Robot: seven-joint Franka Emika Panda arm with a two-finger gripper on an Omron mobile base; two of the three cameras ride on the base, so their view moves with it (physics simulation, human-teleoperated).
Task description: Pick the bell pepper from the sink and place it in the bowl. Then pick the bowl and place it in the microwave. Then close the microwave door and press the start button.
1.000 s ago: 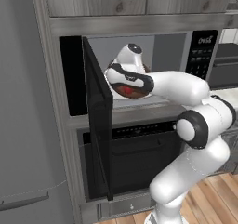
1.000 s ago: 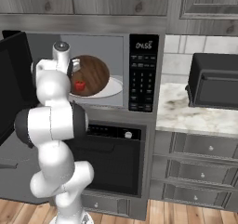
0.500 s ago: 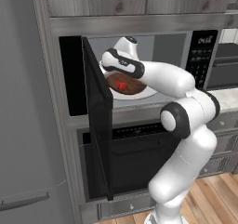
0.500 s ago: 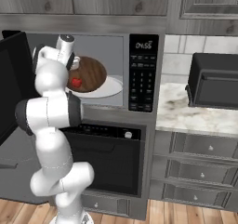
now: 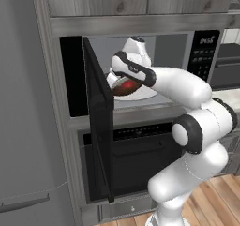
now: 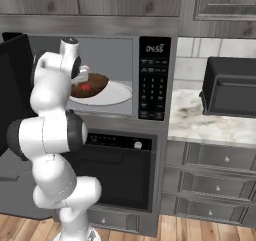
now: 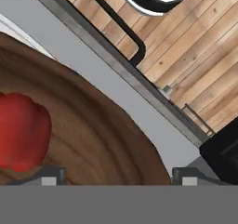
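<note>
Tool (image 7: 114, 174) jaws stand wide apart over the near rim of the bowl (image 7: 93, 139), gripping nothing; in the hand view the two tips sit either side of the rim's edge with wood between them and no pinch. The bowl rests on the white turntable (image 6: 117, 92) inside the microwave (image 6: 125, 50), and the pepper (image 6: 86, 87) lies red in its hollow, toward the side nearest the arm.

My reading is that the placing step is finishing: the bowl is set down and let go. To do it well, the tool should draw straight back along the line it came in on, lifting a little first so neither tip drags the rim and tips the bowl or slides it off the turntable. It must clear the cavity fully before swinging toward the door (image 5: 98, 126), which stands open at a right angle on the arm's left with its edge close to the forearm. Only then go round to the outer face to push it shut, and reach for the keypad (image 6: 152, 85) last.

Compared with a second ago, the bowl was tilted and gripped at its rim; now it sits flat on the turntable, the jaws have sprung open, and the wrist keeps much the same angle above it.
</note>
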